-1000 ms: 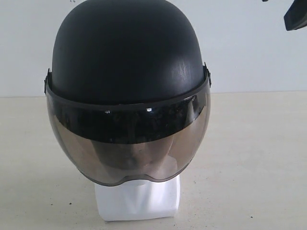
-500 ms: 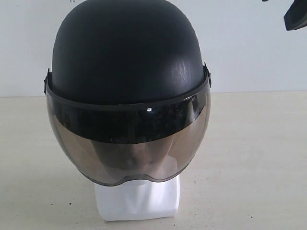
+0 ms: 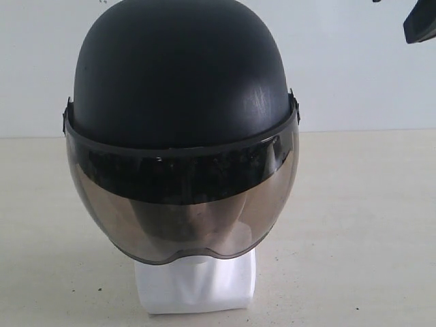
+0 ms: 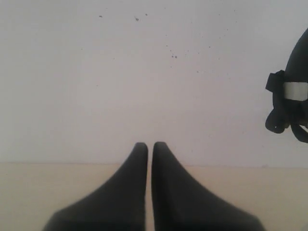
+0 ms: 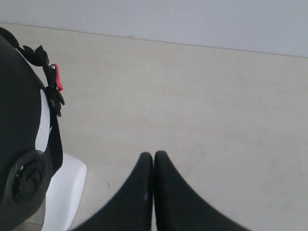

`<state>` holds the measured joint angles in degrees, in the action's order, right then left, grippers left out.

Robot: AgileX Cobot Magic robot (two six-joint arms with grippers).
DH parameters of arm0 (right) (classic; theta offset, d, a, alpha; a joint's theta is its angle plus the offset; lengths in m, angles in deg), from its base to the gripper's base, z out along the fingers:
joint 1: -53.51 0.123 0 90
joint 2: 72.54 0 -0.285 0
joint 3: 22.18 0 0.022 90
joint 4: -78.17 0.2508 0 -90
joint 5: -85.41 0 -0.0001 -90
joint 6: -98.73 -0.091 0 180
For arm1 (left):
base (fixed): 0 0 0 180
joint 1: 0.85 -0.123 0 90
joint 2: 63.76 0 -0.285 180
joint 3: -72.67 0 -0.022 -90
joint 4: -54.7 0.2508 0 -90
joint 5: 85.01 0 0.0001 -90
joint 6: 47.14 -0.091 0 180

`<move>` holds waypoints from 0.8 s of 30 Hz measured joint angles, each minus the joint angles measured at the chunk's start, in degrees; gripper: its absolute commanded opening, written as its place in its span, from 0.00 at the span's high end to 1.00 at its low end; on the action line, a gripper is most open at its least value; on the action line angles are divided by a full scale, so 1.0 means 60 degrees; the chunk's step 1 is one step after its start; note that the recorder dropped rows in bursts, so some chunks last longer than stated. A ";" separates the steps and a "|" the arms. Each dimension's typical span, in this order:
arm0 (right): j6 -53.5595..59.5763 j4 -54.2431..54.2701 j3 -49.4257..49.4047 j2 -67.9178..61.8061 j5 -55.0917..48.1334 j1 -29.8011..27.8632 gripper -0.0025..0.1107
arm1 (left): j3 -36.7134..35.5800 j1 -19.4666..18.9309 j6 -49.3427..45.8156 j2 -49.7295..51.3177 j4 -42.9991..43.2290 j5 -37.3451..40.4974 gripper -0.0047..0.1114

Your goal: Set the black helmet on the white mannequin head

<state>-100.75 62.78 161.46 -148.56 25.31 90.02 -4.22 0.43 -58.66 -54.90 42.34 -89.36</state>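
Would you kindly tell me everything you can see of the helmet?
The helmet is a rounded matte-black shell with a smoky visor pivoted at both sides. It sits upright on the white head, facing the exterior camera; only the head's base shows below, the face dimly through the visor. Black straps with a red clip hang at its side. The left tool and right tool stand clear.

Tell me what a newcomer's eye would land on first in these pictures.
The black helmet fills the middle of the exterior view. It sits on the white mannequin head, whose face shows dimly through the smoky visor. The left gripper and the right gripper are each shut on nothing and stand apart from the helmet.
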 measured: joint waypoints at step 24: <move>-0.0004 0.0000 0.0000 0.0000 0.0018 0.0000 0.98 | -0.0017 -0.0590 0.1790 -0.0150 0.0998 0.3472 0.92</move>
<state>-100.78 62.78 161.46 -148.56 25.42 90.02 -4.32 -3.11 -47.92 -55.80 48.33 -68.53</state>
